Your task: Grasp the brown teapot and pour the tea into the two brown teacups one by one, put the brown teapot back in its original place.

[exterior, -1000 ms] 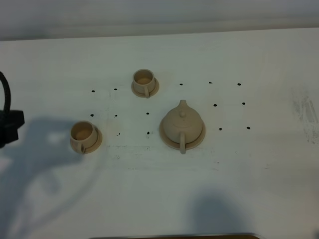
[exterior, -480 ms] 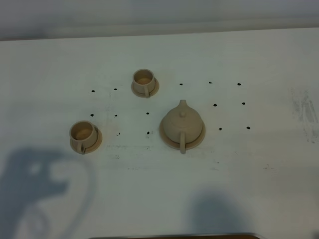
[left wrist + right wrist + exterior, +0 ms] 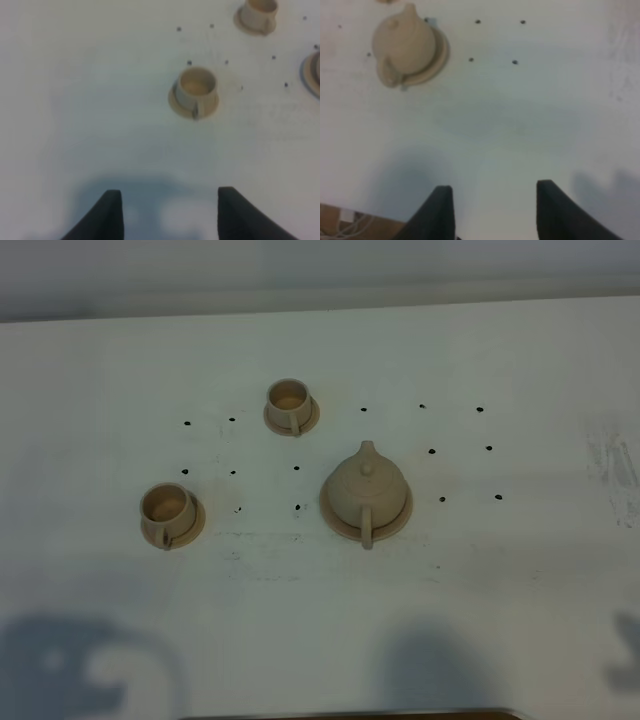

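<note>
The brown teapot (image 3: 366, 492) sits upright on its wide saucer, the original place (image 3: 333, 521), right of centre, handle toward the near edge. It also shows in the right wrist view (image 3: 405, 45). One of the two brown teacups (image 3: 291, 405) stands on its saucer behind the teapot to the left. The other teacup (image 3: 170, 515) stands at the left and is the nearest one in the left wrist view (image 3: 196, 90). My left gripper (image 3: 167, 215) is open and empty, well short of that cup. My right gripper (image 3: 492, 212) is open and empty, away from the teapot. Neither arm shows in the exterior high view.
Small black dots (image 3: 297, 507) mark the white table (image 3: 500, 570) around the tea set. Arm shadows lie along the near edge at the left and right. A brown strip with cables (image 3: 340, 225) shows past the table's near edge.
The left arm, seen at the left edge a second ago, has pulled out of the exterior high view. Its shadow slid toward the near edge. Teapot and cups have not moved.
</note>
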Action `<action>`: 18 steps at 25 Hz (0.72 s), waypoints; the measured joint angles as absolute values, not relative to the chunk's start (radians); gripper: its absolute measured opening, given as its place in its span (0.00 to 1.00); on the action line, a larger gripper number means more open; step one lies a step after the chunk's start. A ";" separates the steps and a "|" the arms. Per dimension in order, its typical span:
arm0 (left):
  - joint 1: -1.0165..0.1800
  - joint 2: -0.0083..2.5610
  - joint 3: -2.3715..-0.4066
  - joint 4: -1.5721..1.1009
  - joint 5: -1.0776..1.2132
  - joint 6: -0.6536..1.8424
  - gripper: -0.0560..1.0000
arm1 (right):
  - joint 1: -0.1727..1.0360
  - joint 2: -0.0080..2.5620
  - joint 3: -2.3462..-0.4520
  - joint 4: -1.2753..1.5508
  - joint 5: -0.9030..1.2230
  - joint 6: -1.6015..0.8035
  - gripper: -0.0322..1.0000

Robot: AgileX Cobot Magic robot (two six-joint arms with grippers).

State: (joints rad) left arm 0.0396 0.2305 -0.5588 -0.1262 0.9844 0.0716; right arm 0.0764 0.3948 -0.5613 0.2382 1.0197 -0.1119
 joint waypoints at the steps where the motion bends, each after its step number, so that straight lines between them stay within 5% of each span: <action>1: 0.040 0.211 -0.542 -0.122 0.991 0.066 0.52 | 0.076 0.415 -0.561 0.252 1.003 -0.117 0.39; 18: 0.040 -0.004 -0.463 -0.113 1.060 0.051 0.52 | 0.076 0.734 -0.561 0.393 0.802 -0.269 0.39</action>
